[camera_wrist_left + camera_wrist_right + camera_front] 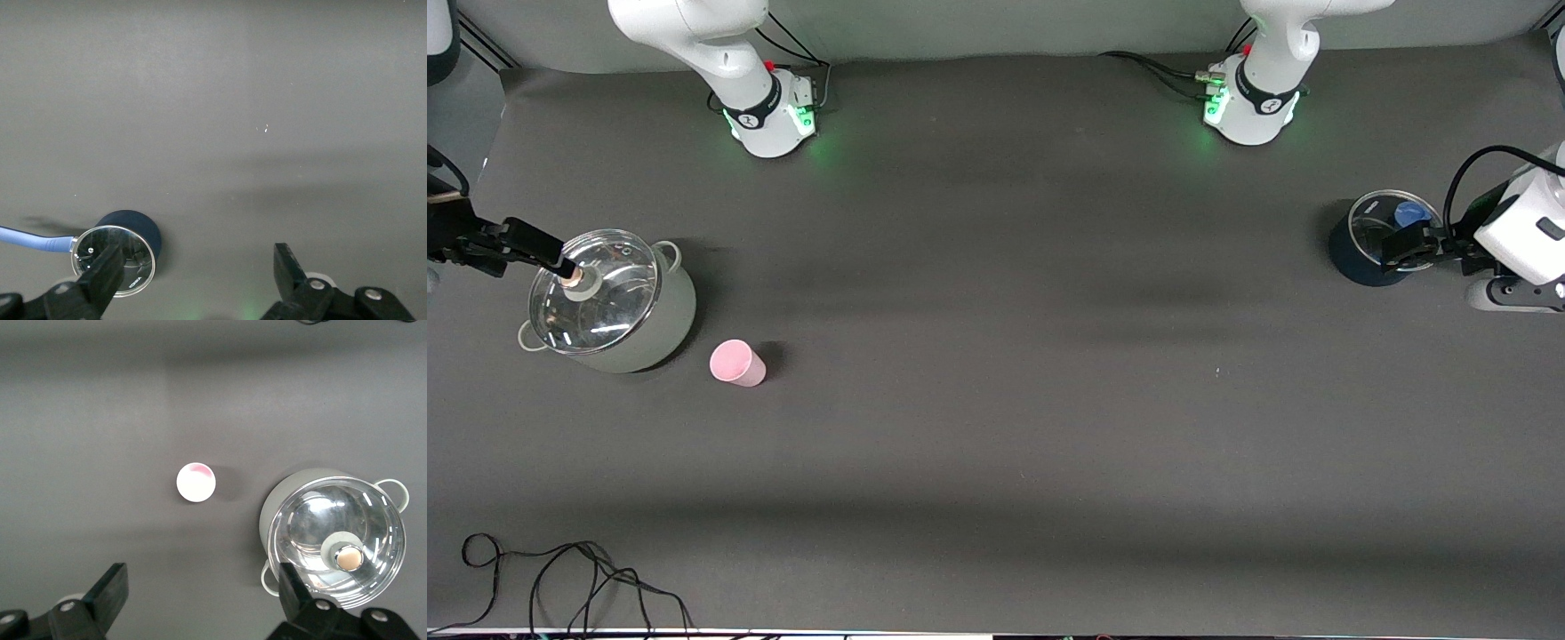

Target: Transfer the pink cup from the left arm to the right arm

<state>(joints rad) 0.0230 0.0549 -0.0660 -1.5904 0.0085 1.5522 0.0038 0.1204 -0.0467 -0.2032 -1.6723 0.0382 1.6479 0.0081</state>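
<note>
The pink cup [737,363] stands on the dark table toward the right arm's end, beside a grey pot and a little nearer to the front camera. It also shows in the right wrist view as the pink cup [196,483], seen from above. My right gripper [551,251] hangs open and empty over the pot's glass lid, well apart from the cup; its jaws [203,577] are spread wide. My left gripper [1405,249] is at the left arm's end of the table, open and empty [198,257], over a dark blue pot.
A grey pot with a glass lid [618,307] stands beside the cup. A dark blue pot with a glass lid [1369,244] and a blue handle [33,240] is under the left gripper. A loose black cable [560,578] lies at the table's front edge.
</note>
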